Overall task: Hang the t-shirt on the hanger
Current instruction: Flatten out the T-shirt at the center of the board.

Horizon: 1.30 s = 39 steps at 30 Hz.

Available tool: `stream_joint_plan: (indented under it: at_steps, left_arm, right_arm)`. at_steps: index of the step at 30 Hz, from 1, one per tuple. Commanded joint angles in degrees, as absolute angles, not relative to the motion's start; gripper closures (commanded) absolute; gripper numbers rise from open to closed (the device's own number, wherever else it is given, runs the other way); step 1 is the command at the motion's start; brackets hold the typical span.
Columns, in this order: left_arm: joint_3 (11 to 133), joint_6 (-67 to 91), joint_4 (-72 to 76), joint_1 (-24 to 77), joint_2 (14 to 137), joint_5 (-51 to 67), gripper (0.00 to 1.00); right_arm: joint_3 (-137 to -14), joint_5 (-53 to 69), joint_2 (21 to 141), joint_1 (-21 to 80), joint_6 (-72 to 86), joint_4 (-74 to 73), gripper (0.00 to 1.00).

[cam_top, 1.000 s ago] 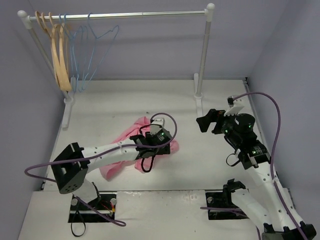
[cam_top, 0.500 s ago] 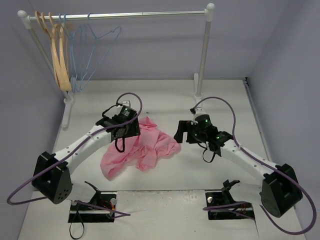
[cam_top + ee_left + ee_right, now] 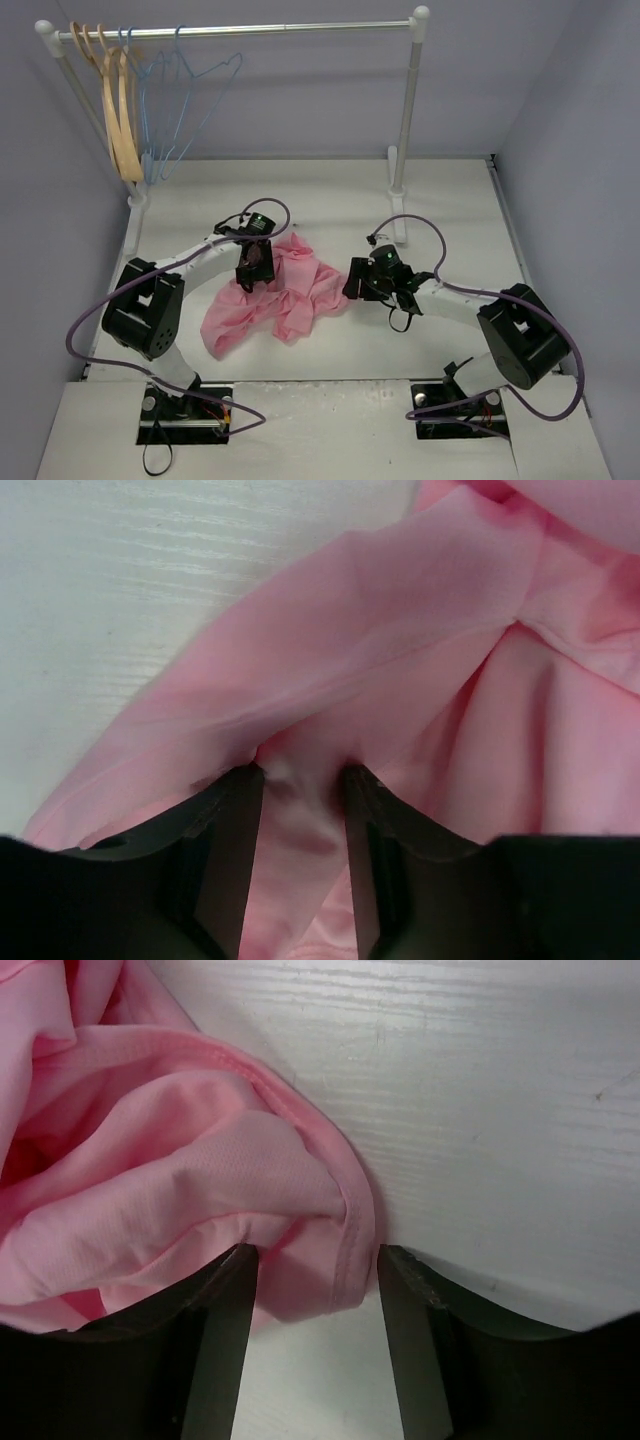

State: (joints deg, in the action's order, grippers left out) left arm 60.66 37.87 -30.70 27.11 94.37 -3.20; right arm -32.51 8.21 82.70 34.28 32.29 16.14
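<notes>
Pink t-shirt (image 3: 180, 1190) hem inside right tool (image 3: 312, 1260)

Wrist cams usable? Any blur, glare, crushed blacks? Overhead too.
Left wrist view: the t-shirt is slightly soft up close, and the fingers are nearly black with little detail. Right wrist view: sharp, with hem stitching and table grain readable; the fingers are dark there too. Top view: even light, soft shadows, no glare.

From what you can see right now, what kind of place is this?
Probably a robot test cell in a lab, not a home: left arm and right arm bolted to a white table, plain walls close around it, a small clothes rail with hangers, one pink t-shirt.
</notes>
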Motion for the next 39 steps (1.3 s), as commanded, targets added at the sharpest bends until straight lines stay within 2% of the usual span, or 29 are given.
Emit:
stream_joint_plan:
  at_steps: [1, 2, 3, 4, 5, 10, 13, 17, 18, 21, 22, 23, 24, 25, 27, 28, 29, 31, 34, 39]
  left_arm:
    - [64.68, 37.0, -29.09, 26.46, 94.92, -3.08, 0.64]
    - [65.3, 36.91, -29.18, 26.11, 95.27, -2.9, 0.8]
    - [65.65, 36.83, -29.35, 25.84, 95.27, -2.55, 0.88]
    - [66.09, 36.57, -29.44, 25.67, 94.75, -1.77, 0.98]
    - [66.62, 36.3, -29.7, 25.49, 94.14, -1.5, 1.0]
    - [73.9, 32.88, -33.22, 24.87, 86.6, -1.67, 1.0]
    - [79.61, 30.6, -36.11, 24.61, 81.41, -3.07, 1.0]
    - [83.06, 29.27, -38.4, 24.43, 74.55, -5.44, 1.0]
    - [82.8, 29.35, -39.02, 24.43, 73.23, -6.06, 1.0]
    - [77.71, 31.36, -40.07, 24.43, 67.6, -7.99, 1.0]
    - [73.17, 32.16, -40.25, 24.43, 64.89, -9.13, 0.99]
    - [70.52, 32.95, -40.6, 24.43, 63.47, -9.92, 0.93]
    - [67.88, 34.7, -41.04, 24.43, 62.15, -10.63, 0.86]
    - [62.46, 35.41, -41.04, 24.43, 59.79, -11.5, 0.73]
    - [58.12, 36.99, -41.13, 24.43, 58.1, -11.6, 0.58]
    - [56.44, 37.26, -41.22, 24.43, 57.14, -10.82, 0.52]
    - [54.34, 37.44, -41.39, 24.43, 56.95, -10.29, 0.49]
    - [53.35, 37.44, -41.66, 24.52, 56.26, -8.18, 0.47]
    - [53.0, 36.74, -41.66, 24.52, 54.76, -4.14, 0.47]
    - [55.19, 36.29, -40.0, 25.13, 56.06, 0.09, 0.46]
  right_arm:
    - [-33.83, 6.34, 84.98, 34.72, 32.18, 21.8, 0.5]
    - [-34.45, 5.89, 85.43, 34.72, 31.56, 21.8, 0.65]
    - [-35.06, 5.28, 85.78, 34.72, 30.86, 21.01, 0.75]
    - [-36.72, 3.97, 85.69, 34.72, 29.11, 20.31, 0.95]
    - [-37.78, 2.91, 85.26, 34.72, 27.96, 19.52, 1.0]
    - [-50.15, -7.27, 75.52, 34.8, 13.15, 11.17, 1.0]
    - [-56.32, -8.61, 68.66, 34.8, 5.39, 9.84, 1.0]
    - [-64.67, -3.36, 63.12, 35.33, -3.24, 9.32, 1.0]
    - [-66.6, 1.01, 62.93, 35.85, -3.69, 8.71, 1.0]
    - [-67.41, 9.55, 64.07, 37.34, -3.69, 3.97, 1.0]
    - [-66.72, 10.8, 64.33, 38.22, -3.6, 2.65, 1.0]
    - [-65.66, 11.33, 64.86, 39.36, -3.6, 0.9, 1.0]
    - [-62.87, 10.47, 65.04, 42.16, -2.99, 0.36, 0.93]
    - [-61.28, 10.46, 65.3, 42.19, -2.47, 0.18, 0.73]
    - [-58.2, 8.36, 65.57, 46.04, -1.41, -2.19, 0.58]
    - [-55.05, 5.83, 65.57, 47.97, -0.01, -2.55, 0.35]
    - [-53.45, 5.45, 64.96, 48.42, 1.91, -2.64, 0.3]
    - [-48.81, 3.53, 62.51, 48.52, 5.77, -2.03, 0.25]
    - [-44.57, 1.24, 58.55, 48.52, 8.69, -1.06, 0.24]
    - [-40.87, -7.73, 56.24, 46.06, 16.43, -2.29, 0.32]
